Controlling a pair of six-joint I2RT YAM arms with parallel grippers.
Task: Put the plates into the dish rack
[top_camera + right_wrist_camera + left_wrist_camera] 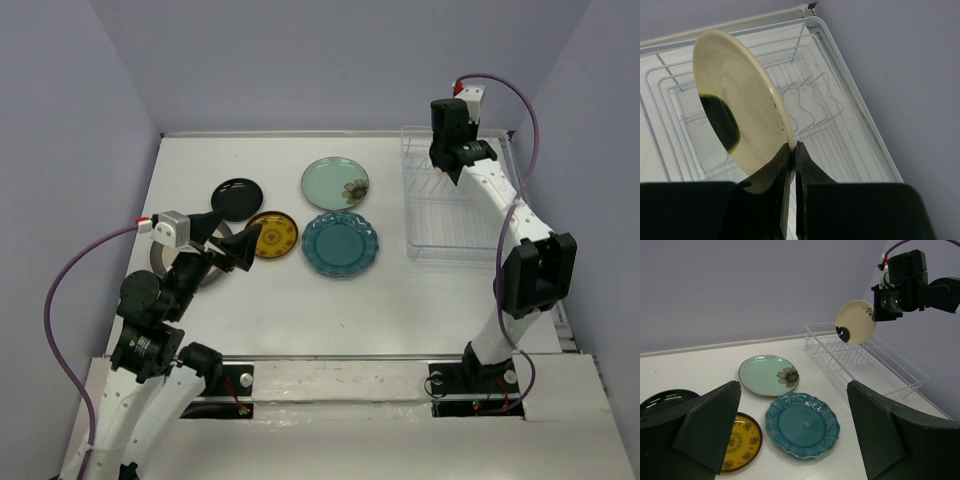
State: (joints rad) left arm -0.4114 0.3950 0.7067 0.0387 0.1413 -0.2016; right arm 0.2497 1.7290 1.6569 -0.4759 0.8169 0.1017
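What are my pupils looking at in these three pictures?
These are two robot arms, left and right, at a white table, each ending in a two-finger gripper. One picture looks down from above; the other two come from cameras on the wrists. On the table lie a black plate, an amber plate, a scalloped teal plate and a mint plate with a flower; a grey-rimmed plate is partly hidden under the left arm. Beside them stands a dish rack. The right gripper is shut on the rim of a cream plate with a dark patch, held on edge above the rack. The left gripper is open and holds nothing.
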